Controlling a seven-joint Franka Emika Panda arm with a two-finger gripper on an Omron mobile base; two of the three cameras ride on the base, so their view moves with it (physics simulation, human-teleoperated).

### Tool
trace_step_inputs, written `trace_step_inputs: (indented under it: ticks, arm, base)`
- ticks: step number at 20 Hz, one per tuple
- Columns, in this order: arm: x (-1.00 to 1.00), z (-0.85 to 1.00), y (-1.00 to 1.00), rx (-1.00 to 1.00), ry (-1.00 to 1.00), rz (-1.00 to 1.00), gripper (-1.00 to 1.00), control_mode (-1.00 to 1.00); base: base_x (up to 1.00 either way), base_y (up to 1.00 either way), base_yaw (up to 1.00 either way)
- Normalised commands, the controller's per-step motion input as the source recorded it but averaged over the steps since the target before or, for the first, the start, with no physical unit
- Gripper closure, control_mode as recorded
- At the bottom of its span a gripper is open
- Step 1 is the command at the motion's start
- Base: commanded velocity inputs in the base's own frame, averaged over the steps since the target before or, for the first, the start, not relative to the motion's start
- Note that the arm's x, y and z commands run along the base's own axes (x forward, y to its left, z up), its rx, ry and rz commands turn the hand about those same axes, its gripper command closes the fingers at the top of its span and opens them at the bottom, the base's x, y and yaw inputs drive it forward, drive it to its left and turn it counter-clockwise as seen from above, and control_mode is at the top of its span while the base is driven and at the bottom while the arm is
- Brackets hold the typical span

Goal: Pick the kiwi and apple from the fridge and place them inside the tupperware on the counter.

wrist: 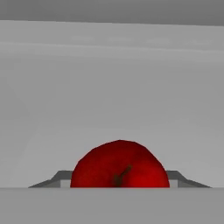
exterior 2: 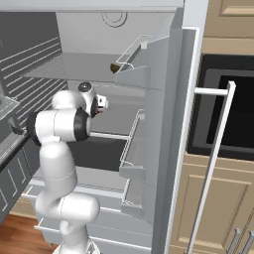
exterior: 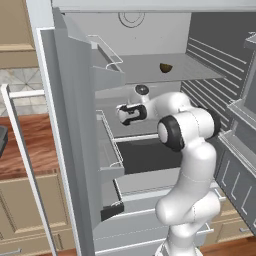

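The apple (wrist: 120,166), a shiny red ball, sits deep between my gripper's (wrist: 119,181) fingers (wrist: 52,180), which press against its two sides. The hand (exterior: 131,114) reaches over the middle shelf of the open grey fridge (exterior: 150,70), and a sliver of red (exterior 2: 99,112) shows at its tip. The kiwi (exterior: 166,67), dark brown and oval, lies on the upper shelf (exterior 2: 115,68), above and behind the hand. The reddish-brown counter (exterior: 30,145) runs left of the fridge. The tupperware is out of view.
Open fridge doors with wire-railed bins (exterior: 107,145) (exterior 2: 131,144) flank the arm on both sides. A dark drawer (exterior: 145,155) lies under the middle shelf. A black oven (exterior 2: 228,109) stands at the right.
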Motion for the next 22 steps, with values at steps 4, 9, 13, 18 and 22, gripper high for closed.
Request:
trace_step_inputs:
  ticks: [4, 9, 13, 18, 22]
  arm:
    - [-0.78, -0.38, 0.00, 0.00, -0.20, -0.12, 1.00, -1.00]
    - [-0.94, -0.27, 0.00, 0.05, -0.26, -0.14, 1.00, -1.00]
    - [-0.63, 0.68, 0.00, 0.09, -0.07, -0.31, 1.00, -1.00]
    - [-0.47, 0.92, 0.00, 0.01, 0.00, -0.26, 1.00, -1.00]
    - [-0.65, 0.61, 0.00, 0.00, 0.00, -0.07, 1.00, -1.00]
  base:
    - [0.00, 0.00, 0.00]
    - [0.00, 0.00, 0.00]
    - [0.00, 0.00, 0.00]
    - [0.00, 0.00, 0.00]
    - [0.00, 0.00, 0.00]
